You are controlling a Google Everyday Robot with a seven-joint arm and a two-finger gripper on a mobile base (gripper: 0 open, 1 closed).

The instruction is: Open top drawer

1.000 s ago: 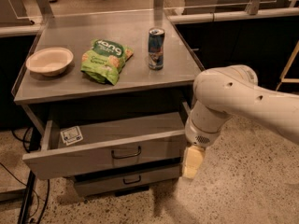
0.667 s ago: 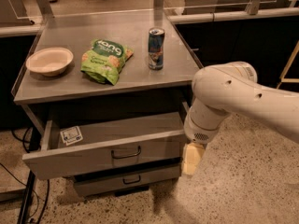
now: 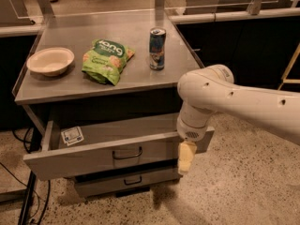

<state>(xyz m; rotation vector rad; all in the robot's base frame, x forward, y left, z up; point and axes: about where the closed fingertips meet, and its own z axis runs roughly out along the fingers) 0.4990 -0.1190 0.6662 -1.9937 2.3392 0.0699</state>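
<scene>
The top drawer (image 3: 79, 157) sits directly under the bench (image 3: 140, 81) top and stands pulled out toward the camera. Its interior is exposed from above. Its long axis runs left to right across the width of the bench, and its front panel faces the viewer, slightly angled so that the left end sits lower in the view than the right.

The gripper (image 3: 186, 156) hangs pointing down from the thick white arm (image 3: 234, 102), which reaches in from the right. It is in front of the right end of the drawer's front panel, well to the right of the handle (image 3: 127, 153) and about level with it. Whether it touches the panel cannot be told, but the gripper is wide open, though it shows only as one pale yellow shape.

The drawer is plain grey metal with a tall front and a dark bail handle at its centre. A small white card (image 3: 72, 135) lies inside near the left front corner. Below it, a shorter grey drawer (image 3: 108, 185) with a similar handle juts out only a little.

On the bench top stand a cream bowl (image 3: 50, 61), a green snack bag (image 3: 107, 60) and an upright can (image 3: 157, 48).
</scene>
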